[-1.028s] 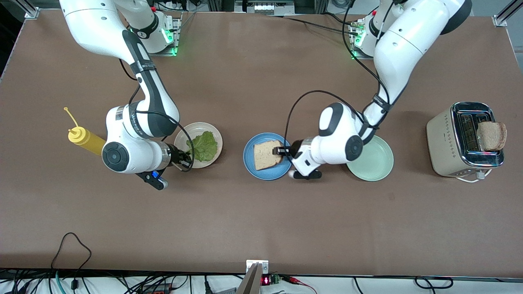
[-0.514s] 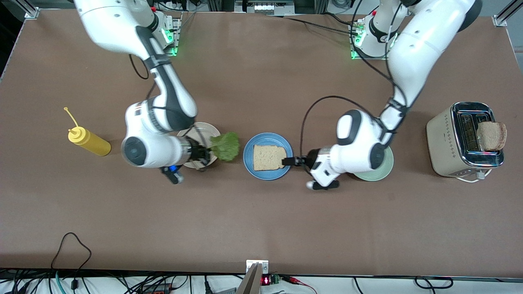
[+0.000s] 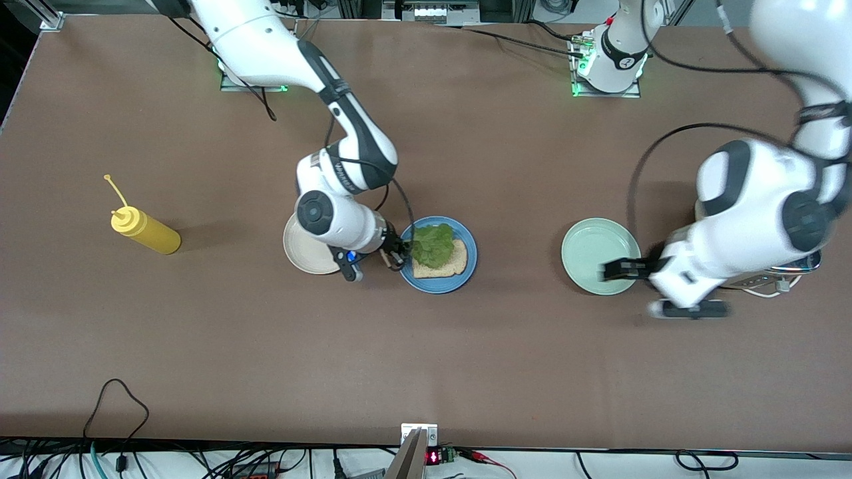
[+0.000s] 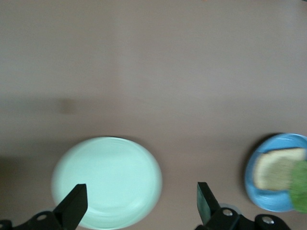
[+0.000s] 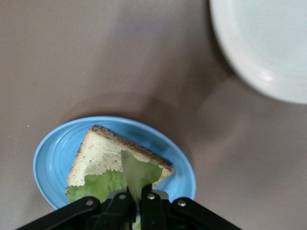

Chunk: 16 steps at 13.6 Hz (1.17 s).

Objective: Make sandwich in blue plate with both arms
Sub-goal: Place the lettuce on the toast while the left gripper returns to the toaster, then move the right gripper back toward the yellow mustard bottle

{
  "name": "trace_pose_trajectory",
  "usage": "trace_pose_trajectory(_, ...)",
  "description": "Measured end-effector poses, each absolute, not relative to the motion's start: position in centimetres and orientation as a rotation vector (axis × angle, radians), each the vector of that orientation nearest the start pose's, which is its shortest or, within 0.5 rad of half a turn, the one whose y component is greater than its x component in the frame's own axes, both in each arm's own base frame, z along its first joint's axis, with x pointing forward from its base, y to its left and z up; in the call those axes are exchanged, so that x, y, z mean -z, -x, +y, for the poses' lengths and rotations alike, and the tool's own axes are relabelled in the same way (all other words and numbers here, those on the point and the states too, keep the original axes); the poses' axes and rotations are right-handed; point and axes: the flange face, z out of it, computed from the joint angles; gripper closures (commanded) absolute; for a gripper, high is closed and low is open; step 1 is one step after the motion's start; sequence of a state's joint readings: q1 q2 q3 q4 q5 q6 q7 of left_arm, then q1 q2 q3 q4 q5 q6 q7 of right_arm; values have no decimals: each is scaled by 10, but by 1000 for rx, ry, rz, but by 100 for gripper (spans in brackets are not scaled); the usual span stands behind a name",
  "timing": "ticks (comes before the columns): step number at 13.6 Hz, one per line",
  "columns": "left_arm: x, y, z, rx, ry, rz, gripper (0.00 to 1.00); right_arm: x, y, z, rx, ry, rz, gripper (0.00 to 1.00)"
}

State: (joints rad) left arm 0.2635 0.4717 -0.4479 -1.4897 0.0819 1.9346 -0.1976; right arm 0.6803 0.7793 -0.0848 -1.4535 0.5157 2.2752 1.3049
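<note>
The blue plate holds one slice of toasted bread with a green lettuce leaf lying on it. My right gripper is at the plate's rim, shut on the leaf's edge. In the right wrist view the leaf runs from the gripper onto the bread in the blue plate. My left gripper is open and empty over the mint-green plate. Its wrist view shows the gripper over that plate. No second slice shows.
A cream-white plate lies bare beside the blue plate toward the right arm's end, and shows in the right wrist view. A yellow squeeze bottle lies farther that way. The left arm hides most of the toaster.
My right gripper carried the lettuce from the cream-white plate onto the bread. My left gripper let go of the bread and swung away toward the toaster, over the mint-green plate.
</note>
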Motion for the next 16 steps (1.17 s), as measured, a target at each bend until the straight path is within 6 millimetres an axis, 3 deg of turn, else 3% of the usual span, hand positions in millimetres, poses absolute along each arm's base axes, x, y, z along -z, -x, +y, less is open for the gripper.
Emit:
trace_pose_trajectory(1, -438, -680, -54, 7, 3226, -27, 0, -223, -586, 436, -345, 2510, 1397, 84)
trace_pose_trajectory(2, -455, -677, -39, -6, 3204, -25, 0, -217, -583, 441, -335, 2504, 1397, 59)
trace_pose_trajectory(3, -475, -674, -28, -29, 3193, -35, 0, -214, -582, 443, -333, 2501, 1398, 25)
trace_pose_trajectory(4, -499, -670, -18, -53, 3185, -48, 0, -213, -583, 443, -331, 2500, 1400, 0)
trace_pose_trajectory(7, -549, -661, -7, -48, 3168, -30, 0, -215, -585, 441, -324, 2499, 1394, 0)
trace_pose_trajectory(11, -566, -649, -7, -46, 3105, -31, 0, -246, -607, 416, -300, 2530, 1333, 0)
trace_pose_trajectory(13, -566, -632, -9, -70, 3135, -49, 0, -284, -626, 377, -319, 2588, 1253, 0)
trace_pose_trajectory(16, -552, -607, -5, -25, 3130, -68, 0, -346, -650, 302, -341, 2648, 1091, 0)
